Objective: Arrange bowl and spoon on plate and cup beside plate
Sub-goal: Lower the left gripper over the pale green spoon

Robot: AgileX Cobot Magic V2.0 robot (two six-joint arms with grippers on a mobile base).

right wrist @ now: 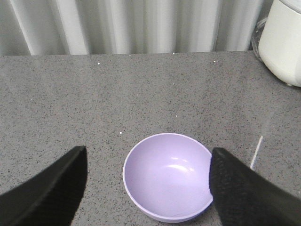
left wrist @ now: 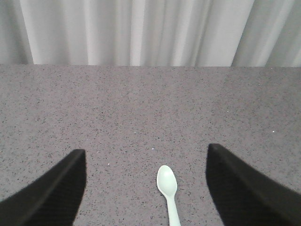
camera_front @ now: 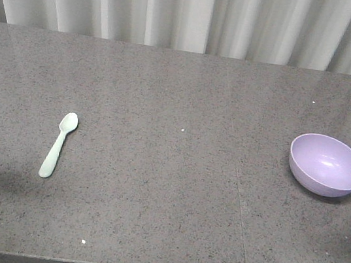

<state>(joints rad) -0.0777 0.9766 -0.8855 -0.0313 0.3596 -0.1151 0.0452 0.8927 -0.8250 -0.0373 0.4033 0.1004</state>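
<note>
A grey speckled tabletop (camera_front: 179, 105) runs up to a pale pleated curtain (camera_front: 180, 10), and two of the task's things lie on it, well apart. The mint-green spoon (camera_front: 58, 144) lies flat on the left side, its oval head towards the curtain and its handle slanting back towards the near edge. The lavender bowl (camera_front: 327, 165) sits upright and empty far over on the right, near that edge of the tabletop. From the left wrist view, the left gripper (left wrist: 146, 150) has its dark fingers (left wrist: 51, 193) spread wide with nothing in them, and the spoon's head shows between them, low in the view. The right gripper (right wrist: 148, 150) is likewise spread, its fingers (right wrist: 244, 193) standing to either side of the bowl without touching it, as far as I can see. A white appliance (right wrist: 282, 42) stands at the far right corner, beside the curtain.
</note>
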